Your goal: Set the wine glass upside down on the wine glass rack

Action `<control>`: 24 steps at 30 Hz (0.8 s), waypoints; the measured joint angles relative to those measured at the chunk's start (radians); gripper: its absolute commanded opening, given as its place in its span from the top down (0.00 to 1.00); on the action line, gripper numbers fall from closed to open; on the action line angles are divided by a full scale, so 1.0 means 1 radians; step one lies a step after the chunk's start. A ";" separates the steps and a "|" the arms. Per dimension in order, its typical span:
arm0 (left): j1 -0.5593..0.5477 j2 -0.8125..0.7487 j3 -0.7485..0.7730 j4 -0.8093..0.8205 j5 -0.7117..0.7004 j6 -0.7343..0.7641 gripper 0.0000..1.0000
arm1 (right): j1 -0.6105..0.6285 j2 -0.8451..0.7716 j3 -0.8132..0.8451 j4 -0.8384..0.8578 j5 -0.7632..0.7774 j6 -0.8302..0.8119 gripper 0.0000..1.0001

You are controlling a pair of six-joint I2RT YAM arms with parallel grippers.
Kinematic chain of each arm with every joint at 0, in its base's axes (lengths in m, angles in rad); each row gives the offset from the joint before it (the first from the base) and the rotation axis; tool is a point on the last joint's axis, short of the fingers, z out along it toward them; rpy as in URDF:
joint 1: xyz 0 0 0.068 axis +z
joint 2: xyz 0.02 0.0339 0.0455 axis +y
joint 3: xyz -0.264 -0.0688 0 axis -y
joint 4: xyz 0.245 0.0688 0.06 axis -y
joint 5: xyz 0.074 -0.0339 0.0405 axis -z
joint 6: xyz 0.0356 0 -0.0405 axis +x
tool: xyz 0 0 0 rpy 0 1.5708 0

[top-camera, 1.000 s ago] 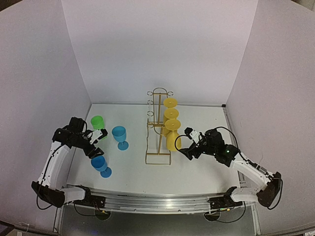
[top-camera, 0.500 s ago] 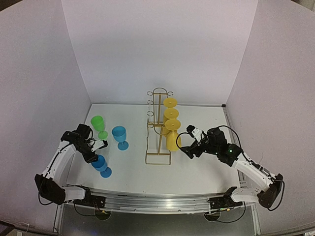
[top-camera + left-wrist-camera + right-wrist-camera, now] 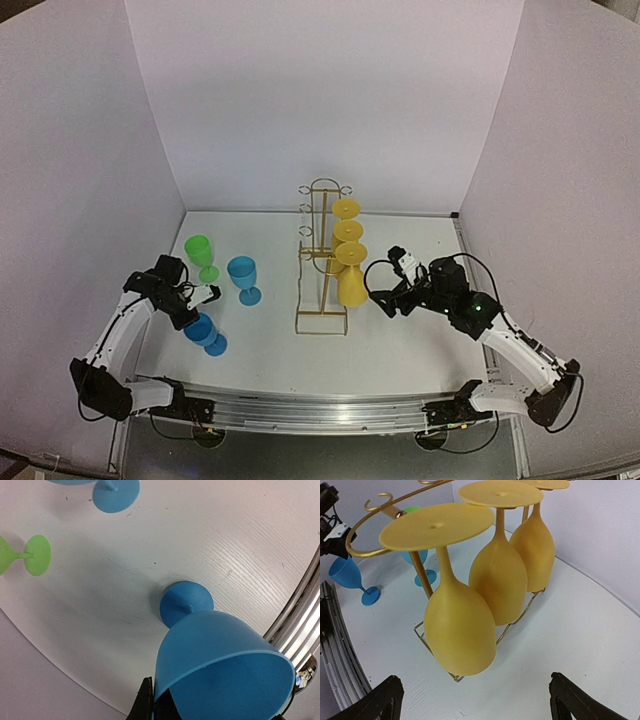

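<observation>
- The left pincer (image 3: 197,305), at the lower left of the overhead view, is closed on the rim of the near blue wine glass (image 3: 200,329).
- In the left wrist view one dark finger (image 3: 146,703) lies against the outside of that rim at the bottom edge of the frame. The glass's foot is on the white tabletop (image 3: 400,350).
- The right pincer (image 3: 385,300), right of centre, is spread wide and holds nothing. It is near the rack's right side but not touching it.
- The wine glass rack (image 3: 322,255), gold wire, stands upright in the middle of the overhead view.
- Three yellow wine glasses (image 3: 460,630) hang upside down along the rack's right side.
- A second blue wine glass (image 3: 242,272) and a green wine glass (image 3: 200,250) stand upright left of the rack, just above the gripped glass in the frame.
</observation>
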 measured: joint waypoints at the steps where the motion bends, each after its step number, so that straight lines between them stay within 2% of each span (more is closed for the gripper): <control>1: 0.000 -0.025 0.005 0.010 0.003 -0.003 1.00 | 0.001 0.000 0.015 -0.009 0.012 0.021 0.06; 4: 0.000 -0.132 0.040 0.051 0.024 -0.013 1.00 | 0.003 0.001 0.090 -0.049 0.049 0.097 0.09; 7: 0.001 -0.303 0.083 0.145 0.081 -0.006 1.00 | 0.003 0.018 0.205 -0.080 0.073 0.185 0.11; 11: 0.002 -0.553 0.083 0.320 0.192 0.041 1.00 | 0.007 0.082 0.381 -0.118 0.073 0.297 0.13; 14: 0.001 -0.700 0.045 0.516 0.240 0.087 1.00 | 0.026 0.160 0.512 -0.133 0.069 0.368 0.17; 20: 0.001 -0.762 -0.185 0.980 0.271 0.224 1.00 | 0.142 0.351 0.750 -0.155 0.094 0.424 0.23; 24: 0.002 -0.737 -0.222 1.094 0.321 0.238 1.00 | 0.298 0.527 0.952 -0.133 0.129 0.229 0.20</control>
